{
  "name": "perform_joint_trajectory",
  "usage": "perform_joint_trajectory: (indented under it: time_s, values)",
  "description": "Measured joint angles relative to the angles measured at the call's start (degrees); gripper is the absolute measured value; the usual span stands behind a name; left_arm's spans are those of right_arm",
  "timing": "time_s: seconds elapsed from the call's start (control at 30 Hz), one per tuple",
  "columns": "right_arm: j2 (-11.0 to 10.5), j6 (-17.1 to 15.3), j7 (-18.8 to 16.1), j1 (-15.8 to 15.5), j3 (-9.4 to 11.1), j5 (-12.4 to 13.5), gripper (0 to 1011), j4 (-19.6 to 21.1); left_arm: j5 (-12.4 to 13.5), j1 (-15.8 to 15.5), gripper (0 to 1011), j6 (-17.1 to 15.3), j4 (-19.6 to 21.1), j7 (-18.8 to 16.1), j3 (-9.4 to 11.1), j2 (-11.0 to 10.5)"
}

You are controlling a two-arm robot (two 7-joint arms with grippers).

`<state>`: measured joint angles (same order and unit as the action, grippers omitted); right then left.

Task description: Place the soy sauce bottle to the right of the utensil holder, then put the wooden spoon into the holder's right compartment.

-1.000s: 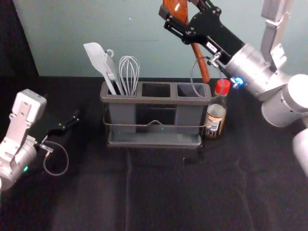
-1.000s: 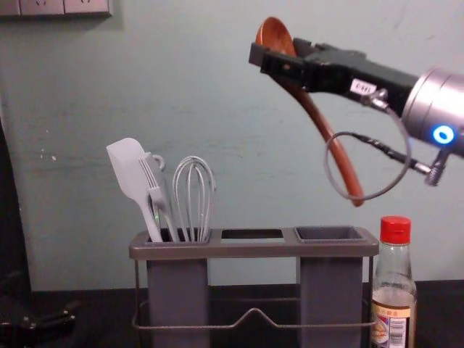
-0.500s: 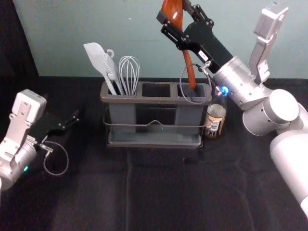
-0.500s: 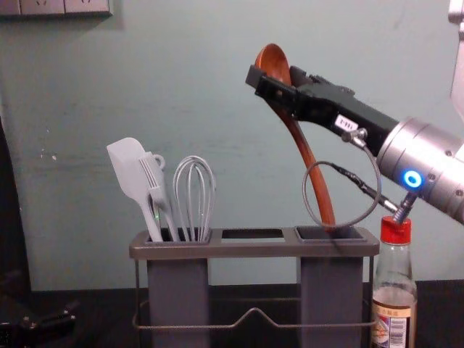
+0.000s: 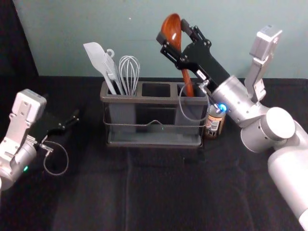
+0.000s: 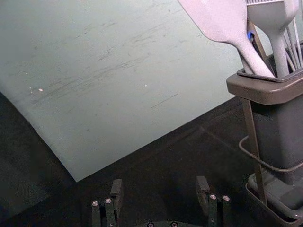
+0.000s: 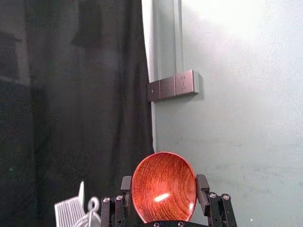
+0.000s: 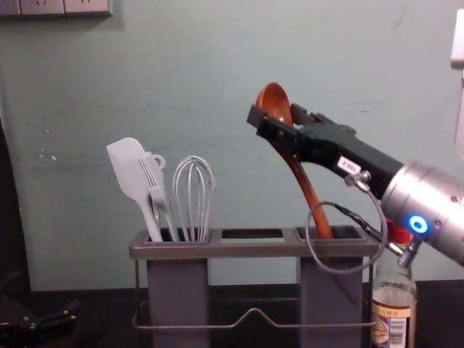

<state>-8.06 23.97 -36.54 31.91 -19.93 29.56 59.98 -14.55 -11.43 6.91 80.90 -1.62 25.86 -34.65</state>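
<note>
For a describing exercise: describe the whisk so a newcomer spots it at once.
Find the dark utensil holder. Look to its left compartment. The whisk is the rightmost pale tool there, its head a cage of looped wires, unlike the solid spatula.

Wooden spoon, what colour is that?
The wooden spoon is glossy reddish brown, clearest in the right wrist view.

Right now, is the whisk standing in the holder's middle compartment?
No, the whisk stands in the left compartment with the spatula.
</note>
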Motion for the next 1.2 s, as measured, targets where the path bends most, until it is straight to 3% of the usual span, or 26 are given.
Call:
perform_joint_trajectory:
  time_s: [0.53, 0.77, 1.03, 1.2]
  values:
    - [-1.23, 0.21, -0.26, -3.11, -0.12, -1.28, 838, 0.41, 0.0, 0.0, 1000, 0.0, 0.0, 0.0, 0.0, 0.0]
    - [-1.04, 0.7, -0.76, -3.31, 0.23, -0.8, 990, 1.2, 0.0, 0.0, 1000, 0.0, 0.0, 0.0, 0.0, 0.0]
    - [-2.14, 0.57, -0.49, -4.08, 0.45, -0.95, 1002, 6.72, 0.0, 0.0, 1000, 0.0, 0.0, 0.0, 0.0, 0.0]
    - [-3.79, 0.04, 0.67, -4.59, 1.64, -0.92, 1003, 10.82, 0.0, 0.0, 1000, 0.0, 0.0, 0.0, 0.0, 0.0]
